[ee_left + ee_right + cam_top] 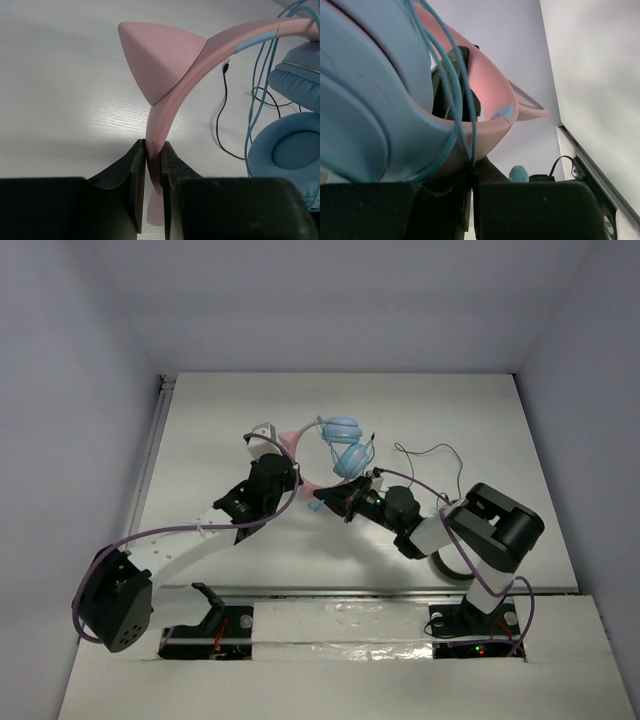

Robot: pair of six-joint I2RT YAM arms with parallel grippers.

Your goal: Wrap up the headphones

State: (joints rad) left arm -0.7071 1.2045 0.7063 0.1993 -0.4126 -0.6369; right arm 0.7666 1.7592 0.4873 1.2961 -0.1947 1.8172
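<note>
Headphones (342, 445) at centre of table (200, 430), pink headband (172, 97) left, blue earcups right, blue cable (256, 80) looped over band, left gripper (152, 150) clamped on headband, right gripper (471, 187) fingers together beneath band, hold on cable unclear, black cable (432, 454) just right.

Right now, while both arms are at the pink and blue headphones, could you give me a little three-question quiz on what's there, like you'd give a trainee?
1. True or false: the left gripper is shut on the pink headband of the headphones.
2. Which colour is the loose thin cable lying on the table? A pink, B black, C yellow.
3. Fill in: the round earcups are light ___.
Key: 1 true; 2 B; 3 blue.
</note>
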